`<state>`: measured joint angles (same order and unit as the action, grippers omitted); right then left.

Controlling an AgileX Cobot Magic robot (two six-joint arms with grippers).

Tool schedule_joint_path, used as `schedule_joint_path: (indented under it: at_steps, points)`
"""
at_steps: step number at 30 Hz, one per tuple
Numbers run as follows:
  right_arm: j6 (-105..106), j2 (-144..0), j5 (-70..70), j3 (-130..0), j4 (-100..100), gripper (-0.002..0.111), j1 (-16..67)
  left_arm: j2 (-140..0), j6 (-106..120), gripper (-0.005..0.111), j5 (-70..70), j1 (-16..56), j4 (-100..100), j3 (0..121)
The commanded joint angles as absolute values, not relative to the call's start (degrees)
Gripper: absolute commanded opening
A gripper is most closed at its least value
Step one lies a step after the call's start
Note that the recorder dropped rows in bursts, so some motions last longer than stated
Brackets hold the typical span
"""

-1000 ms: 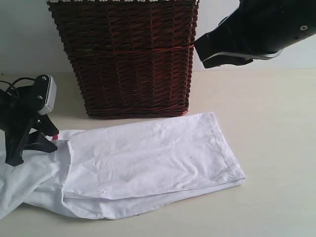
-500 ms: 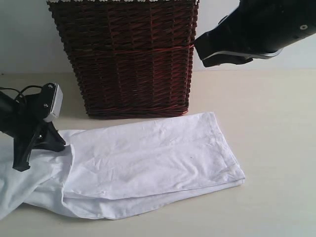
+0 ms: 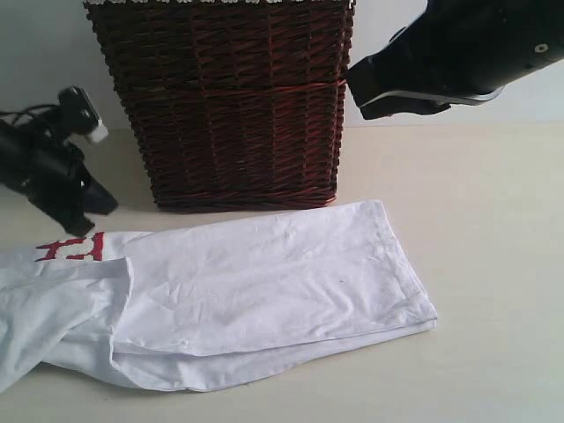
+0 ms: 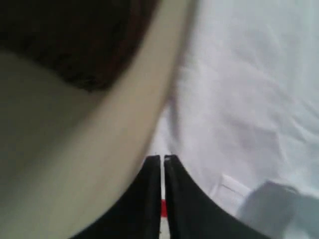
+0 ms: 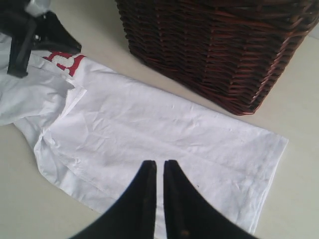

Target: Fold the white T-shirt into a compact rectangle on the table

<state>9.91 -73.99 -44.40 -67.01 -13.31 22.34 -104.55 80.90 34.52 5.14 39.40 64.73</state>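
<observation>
The white T-shirt [image 3: 264,282] lies partly folded on the table [image 3: 493,220], a long flat band in front of the basket with loose cloth bunched at its left end. Red lettering [image 3: 70,248] shows at that end. My left gripper [image 3: 110,207] is shut and hovers just above the shirt's far edge, next to the lettering; no cloth rises with it. In its own view the jaws [image 4: 162,158] stand together over white cloth [image 4: 239,89]. My right gripper [image 5: 160,163] is shut and empty, held high over the shirt [image 5: 164,129], at the upper right of the exterior view [image 3: 361,92].
A tall dark brown wicker basket [image 3: 229,106] stands right behind the shirt and close to the left gripper. Bare table stretches to the right of the shirt and along the front edge.
The left gripper shut at the shirt's left end, then lifted up and back toward the basket, uncovering the red lettering. The right arm stayed put.
</observation>
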Motion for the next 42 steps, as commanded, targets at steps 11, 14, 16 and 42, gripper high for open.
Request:
schedule_joint_path:
  at_steps: [11,14,16,42]
  points:
    - [10.46,-73.99,-44.54,-67.49,-13.49,0.008,22.04,-100.29,12.80,0.048,65.55,-0.74,0.87,63.35]
    - [10.46,-73.99,-44.54,-67.49,-13.49,0.008,22.04,-100.29,12.56,0.048,59.15,-0.75,1.99,59.44]
    - [10.46,-73.99,-44.54,-67.49,-13.49,0.008,22.04,-100.29,12.43,0.048,55.04,-0.75,1.99,57.46]
    - [10.46,-73.99,-44.25,-67.49,-13.49,0.008,22.04,-99.68,29.50,0.000,53.03,-0.84,13.79,63.64]
